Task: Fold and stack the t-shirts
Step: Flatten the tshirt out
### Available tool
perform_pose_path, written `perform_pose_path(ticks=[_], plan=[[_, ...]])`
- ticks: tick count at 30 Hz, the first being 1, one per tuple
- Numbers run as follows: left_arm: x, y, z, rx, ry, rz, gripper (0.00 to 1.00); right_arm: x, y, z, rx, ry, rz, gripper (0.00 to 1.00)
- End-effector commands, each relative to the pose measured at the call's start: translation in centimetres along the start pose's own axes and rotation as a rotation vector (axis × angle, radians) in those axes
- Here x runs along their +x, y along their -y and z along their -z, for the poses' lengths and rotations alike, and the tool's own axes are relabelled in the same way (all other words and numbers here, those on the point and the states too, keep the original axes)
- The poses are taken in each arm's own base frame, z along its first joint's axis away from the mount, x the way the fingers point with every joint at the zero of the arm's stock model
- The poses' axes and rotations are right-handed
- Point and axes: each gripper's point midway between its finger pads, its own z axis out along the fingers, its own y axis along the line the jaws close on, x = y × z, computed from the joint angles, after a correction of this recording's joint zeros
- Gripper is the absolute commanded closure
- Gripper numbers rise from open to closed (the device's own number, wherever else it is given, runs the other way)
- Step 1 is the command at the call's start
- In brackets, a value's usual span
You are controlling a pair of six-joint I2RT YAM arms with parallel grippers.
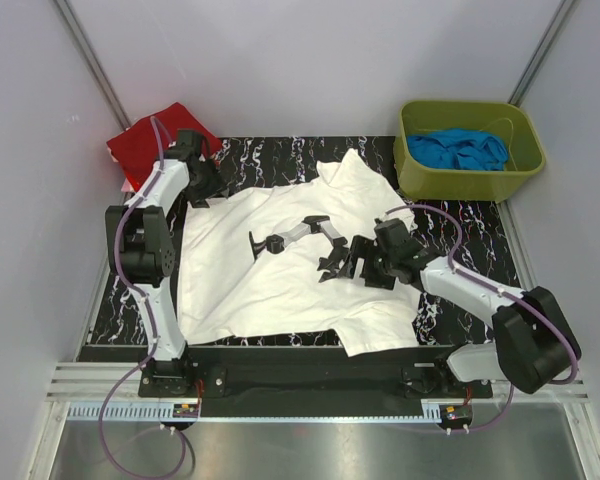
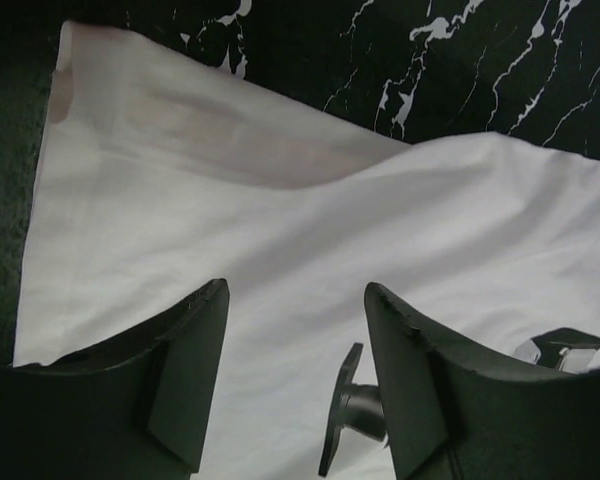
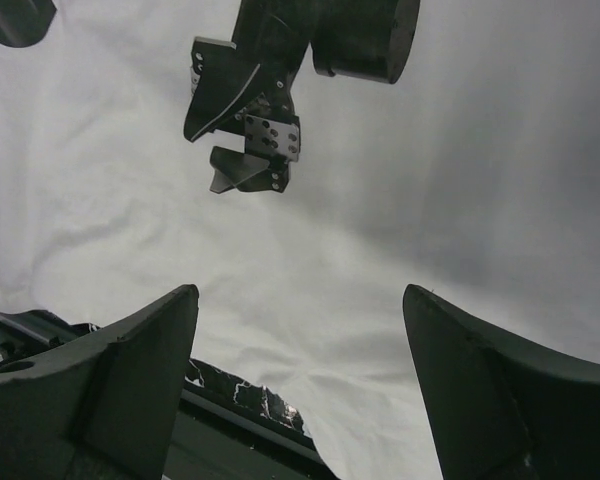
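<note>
White t-shirt (image 1: 280,290) lies open and flat mid-bench (image 1: 490,230), print (image 1: 290,235) up. No fold in it yet, so my read is it's spread for the first fold. Red t-shirt (image 1: 150,140) sits folded at the far-left corner, clear of the working area and probably the base of the stack. Green bin (image 1: 420,180) at far right holds blue cloth (image 1: 458,150), likely more to do.

Left arm (image 1: 145,240) reaches to the far-left edge of the white shirt. Left jaws are part open, gripping nothing: the wrist view shows plain white cloth between the fingers (image 2: 185,370). They sit just inside the shirt's edge, a sensible spot for an edge pick. The tips don't touch the fabric.

Right arm (image 1: 480,290) comes in from the near right. Right jaws are spread wide and empty, over mid-shirt just right of the print. The fingers (image 3: 130,380) frame bare cloth.

Judgement: left looks staged to pinch that edge. Right is over mid-panel with no edge to grab, so it either pins a fold line or has to move to a hem first.
</note>
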Motion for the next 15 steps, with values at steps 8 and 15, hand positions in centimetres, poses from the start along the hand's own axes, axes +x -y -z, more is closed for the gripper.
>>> perform_pose_path(ticks=[8, 15], plan=[[-1.8, 2.8, -2.2, 0.009, 0.096, -0.018, 0.60, -0.5, -1.7, -2.6, -0.078, -0.007, 0.038, 0.12], [-2.8, 3.6, -4.2, -0.003, 0.116, -0.035, 0.64, -0.3, -1.9, -2.9, -0.091, -0.022, 0.045, 0.15]])
